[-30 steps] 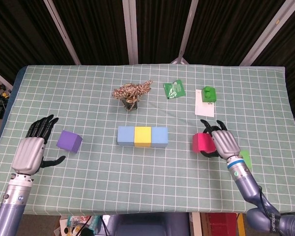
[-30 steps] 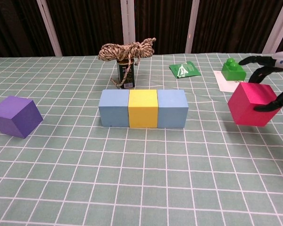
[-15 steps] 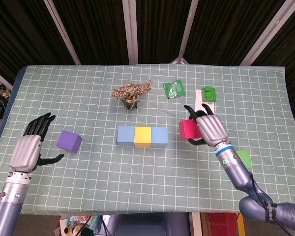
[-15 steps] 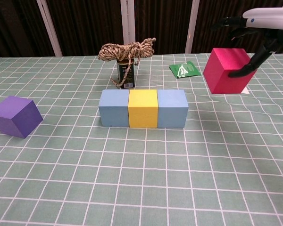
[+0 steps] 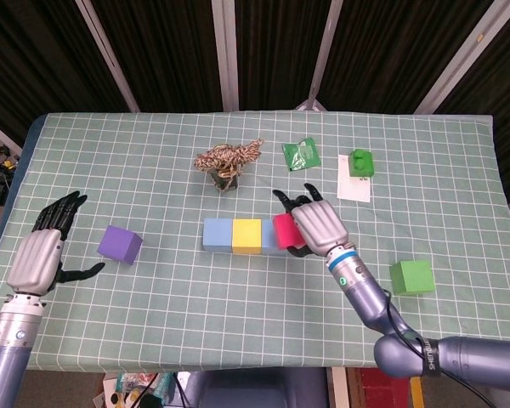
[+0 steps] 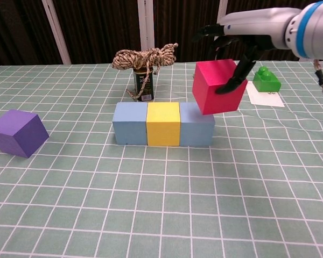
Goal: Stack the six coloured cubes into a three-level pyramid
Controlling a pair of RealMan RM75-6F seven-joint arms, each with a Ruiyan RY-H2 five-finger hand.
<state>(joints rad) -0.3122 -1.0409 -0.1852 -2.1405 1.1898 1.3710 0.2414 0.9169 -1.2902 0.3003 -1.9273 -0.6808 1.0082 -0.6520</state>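
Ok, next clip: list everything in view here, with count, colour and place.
Row cubes: three, blue-yellow-blue, table centre, touching.
Pink cube: one, held tilted above the row's right end.
Purple cube: one, left of the row.
Green cube: one, near right edge.
Can: one, dark, behind the row, topped with a twine bundle.
Packet: one, green, far side.
Toy brick: one, green, on white paper.
Left hand: fingers apart, holding nothing.
Right hand: grips the pink cube.
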